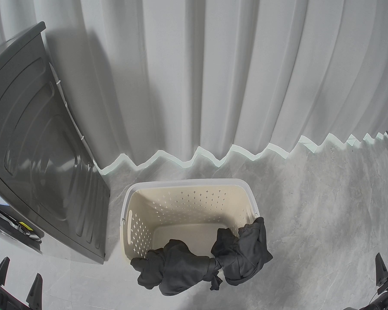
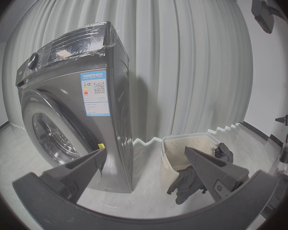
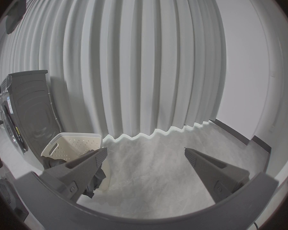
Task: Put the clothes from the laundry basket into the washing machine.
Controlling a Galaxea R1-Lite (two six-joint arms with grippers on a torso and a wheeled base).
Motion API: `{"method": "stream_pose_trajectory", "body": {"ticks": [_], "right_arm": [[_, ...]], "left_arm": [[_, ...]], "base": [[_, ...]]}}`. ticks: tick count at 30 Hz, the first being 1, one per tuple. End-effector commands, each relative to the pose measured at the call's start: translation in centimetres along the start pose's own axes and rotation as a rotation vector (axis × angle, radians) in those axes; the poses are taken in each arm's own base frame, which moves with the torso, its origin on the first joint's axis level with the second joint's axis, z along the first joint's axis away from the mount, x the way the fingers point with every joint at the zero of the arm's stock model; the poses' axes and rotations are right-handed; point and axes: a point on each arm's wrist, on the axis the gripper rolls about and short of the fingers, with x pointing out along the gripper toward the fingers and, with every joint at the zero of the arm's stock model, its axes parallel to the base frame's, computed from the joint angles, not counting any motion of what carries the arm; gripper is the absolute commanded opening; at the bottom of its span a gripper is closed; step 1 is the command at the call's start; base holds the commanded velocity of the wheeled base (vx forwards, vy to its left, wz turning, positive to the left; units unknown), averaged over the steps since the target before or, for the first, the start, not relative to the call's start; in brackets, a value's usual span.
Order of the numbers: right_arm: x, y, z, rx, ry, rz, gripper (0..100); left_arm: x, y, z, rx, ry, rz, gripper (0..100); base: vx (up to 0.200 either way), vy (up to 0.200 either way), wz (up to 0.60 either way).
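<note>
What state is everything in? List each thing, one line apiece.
washing machine door: stands open.
laundry basket: upright on the floor, bottom bare.
dark clothes: draped over the basket's near rim, partly hanging outside.
left gripper: open, empty.
right gripper: open, empty.
curtain: drawn shut.

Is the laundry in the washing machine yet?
Not yet. Nothing looks done: the dark clothes hang over the near rim of the laundry basket. Nothing is in hand: the left gripper and right gripper are open and empty. Left to do: carry the clothes in.
</note>
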Motion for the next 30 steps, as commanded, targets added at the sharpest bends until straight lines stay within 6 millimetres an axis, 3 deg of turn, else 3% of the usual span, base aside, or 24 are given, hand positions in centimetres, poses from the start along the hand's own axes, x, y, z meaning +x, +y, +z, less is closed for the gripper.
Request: {"method": "stream_pose_trajectory", "body": {"ticks": [1,6,12,21,30], "right_arm": [[0.04,0.30,-0.54,-0.010,-0.014,0.128,100],[0.07,0.29,-0.53,-0.020,-0.012,0.120,100],[0.03,0.33,-0.52,-0.015,-0.018,0.143,100],[0.03,0.33,-0.52,-0.016,-0.018,0.143,100],[0.03,0.33,-0.52,-0.016,-0.018,0.143,100]], "left_arm": [[0.00,0.01,-0.53,-0.001,0.001,0.001,100],[0.00,0.00,-0.53,0.002,0.001,0.000,100],[0.00,0.01,-0.53,0.002,0.001,0.001,100],[0.00,0.01,-0.53,0.004,0.001,-0.002,100],[0.00,0.00,-0.53,0.004,0.001,0.000,100]], "base": [[0.200,0.000,0.00],[0.200,0.000,0.00],[0.000,0.000,0.00],[0.200,0.000,0.00],[0.000,0.000,0.00]]}}
